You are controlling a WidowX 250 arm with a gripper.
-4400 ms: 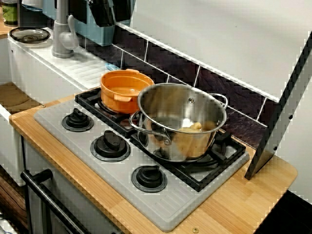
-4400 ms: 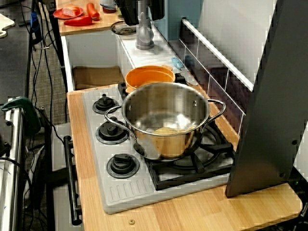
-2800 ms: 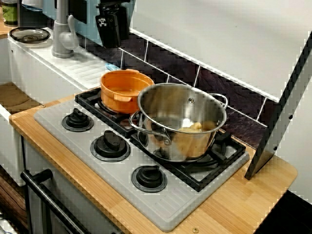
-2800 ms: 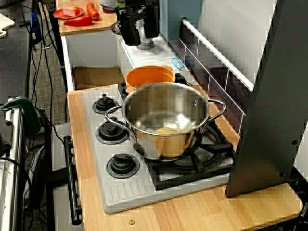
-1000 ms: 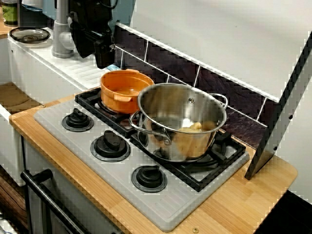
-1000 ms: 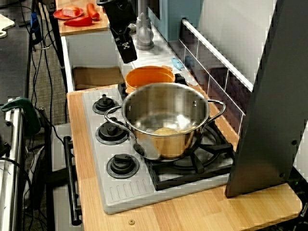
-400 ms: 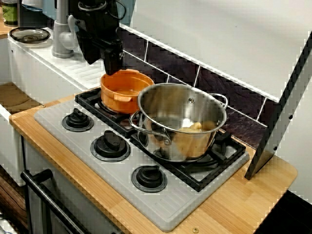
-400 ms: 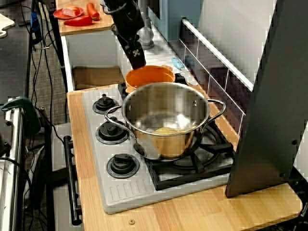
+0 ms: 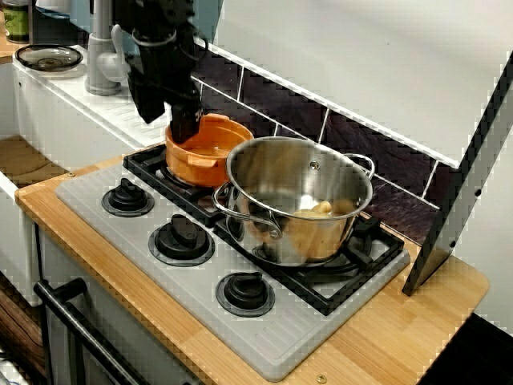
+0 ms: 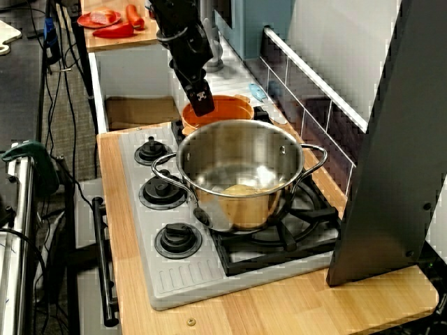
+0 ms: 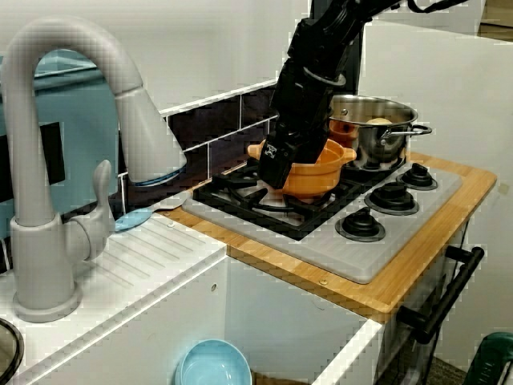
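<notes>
The black gripper [image 11: 274, 167] hangs right by the orange pot [image 11: 319, 172] on the stove [image 11: 361, 258]. A shiny steel pot [image 11: 383, 138] stands just behind.

No legible text anywhere (a small white mark [image 10: 203, 108] on the gripper [image 10: 200, 104] is too blurred)

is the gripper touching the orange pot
Cannot tell. In all three views the gripper overlaps the orange pot's rim, and none shows a clear gap or contact.

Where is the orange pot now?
Side view: the orange pot sits at the left end of the stove grate, between the end effector and the steel pot.
</notes>
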